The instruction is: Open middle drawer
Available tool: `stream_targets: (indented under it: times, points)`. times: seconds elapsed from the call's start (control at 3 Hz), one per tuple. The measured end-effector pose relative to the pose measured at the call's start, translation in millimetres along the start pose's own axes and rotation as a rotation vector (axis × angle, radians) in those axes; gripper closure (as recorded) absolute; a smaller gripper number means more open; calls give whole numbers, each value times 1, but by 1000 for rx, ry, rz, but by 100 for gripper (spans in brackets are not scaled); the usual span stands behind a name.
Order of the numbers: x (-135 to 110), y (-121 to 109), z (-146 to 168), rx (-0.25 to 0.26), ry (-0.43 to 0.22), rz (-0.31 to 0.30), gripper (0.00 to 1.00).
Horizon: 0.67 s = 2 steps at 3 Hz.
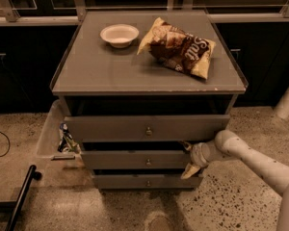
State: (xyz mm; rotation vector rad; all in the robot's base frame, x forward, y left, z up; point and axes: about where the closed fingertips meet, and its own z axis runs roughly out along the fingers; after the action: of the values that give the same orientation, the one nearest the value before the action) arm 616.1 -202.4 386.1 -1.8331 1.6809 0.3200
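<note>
Grey three-drawer cabinet (101, 69), white bowl (119, 34) and chip bag (179, 47) on top, gripper (188, 159) at the right end of the middle drawer (130, 160)
</note>
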Motion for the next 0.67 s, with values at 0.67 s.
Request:
stream_targets:
  times: [0.67]
  points:
    - [-5,-5,-7,0,0,0,65]
